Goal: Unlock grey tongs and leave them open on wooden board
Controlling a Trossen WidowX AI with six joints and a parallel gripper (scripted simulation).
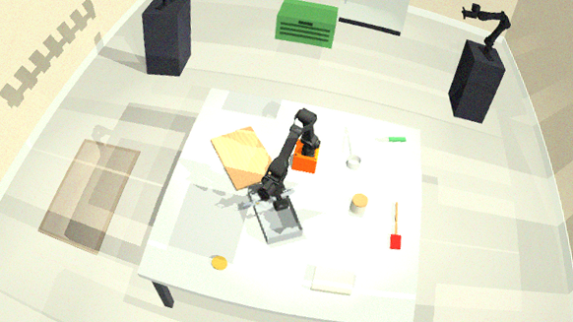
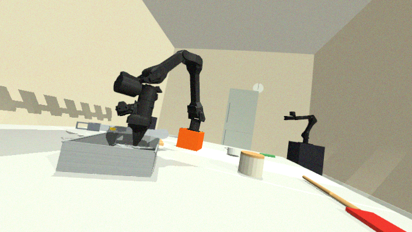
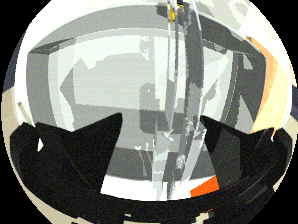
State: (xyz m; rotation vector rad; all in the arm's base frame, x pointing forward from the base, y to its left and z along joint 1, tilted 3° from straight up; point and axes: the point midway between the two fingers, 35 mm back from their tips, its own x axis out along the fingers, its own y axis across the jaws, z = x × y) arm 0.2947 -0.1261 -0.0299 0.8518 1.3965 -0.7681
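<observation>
From the top, the pincer (image 1: pixel 276 198) is hanging over the roasting tin (image 1: pixel 287 230), next to the wooden board (image 1: pixel 241 157) on the white worktop (image 1: pixel 267 268). From the exterior view, its fingertips are reaching down inside the tin's rim. In the wrist view, the grey tongs (image 3: pixel 178 96) are lying between the two fingers, which are standing wide and not gripping them
</observation>
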